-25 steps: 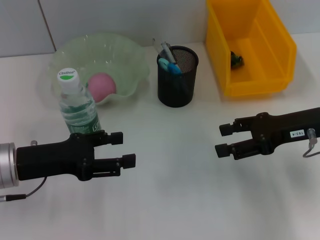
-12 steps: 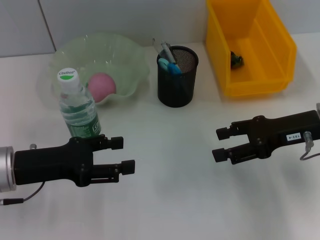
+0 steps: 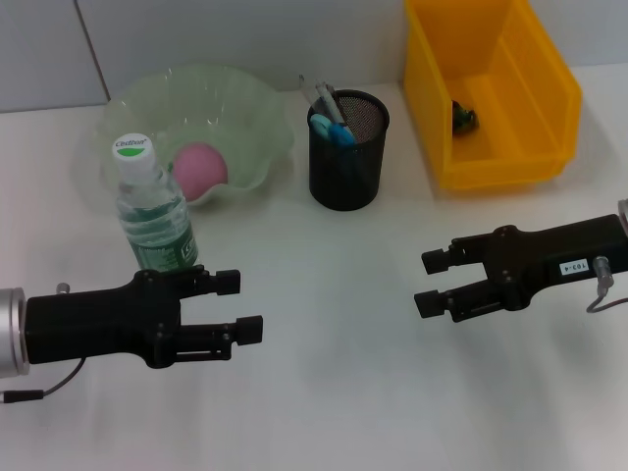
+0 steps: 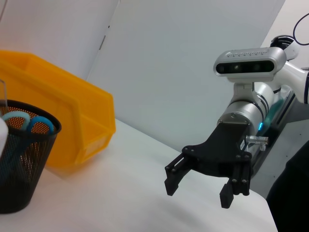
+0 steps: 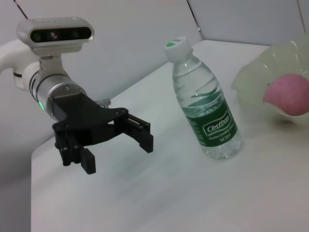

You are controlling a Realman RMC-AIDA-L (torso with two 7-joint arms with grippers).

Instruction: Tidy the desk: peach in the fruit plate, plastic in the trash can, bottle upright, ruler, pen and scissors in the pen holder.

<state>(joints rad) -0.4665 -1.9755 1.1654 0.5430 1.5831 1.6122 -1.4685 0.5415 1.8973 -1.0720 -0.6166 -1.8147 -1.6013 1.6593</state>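
Here the bottle (image 3: 152, 211) stands upright just behind the spread left hand (image 3: 241, 305); right hand (image 3: 433, 282) spread.

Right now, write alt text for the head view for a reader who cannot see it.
Two open black grippers, left gripper and right gripper, hover over a white desk. Behind them stand an upright clear plastic water bottle, a pale green fruit plate holding a pink peach, a black mesh pen holder and a yellow bin.
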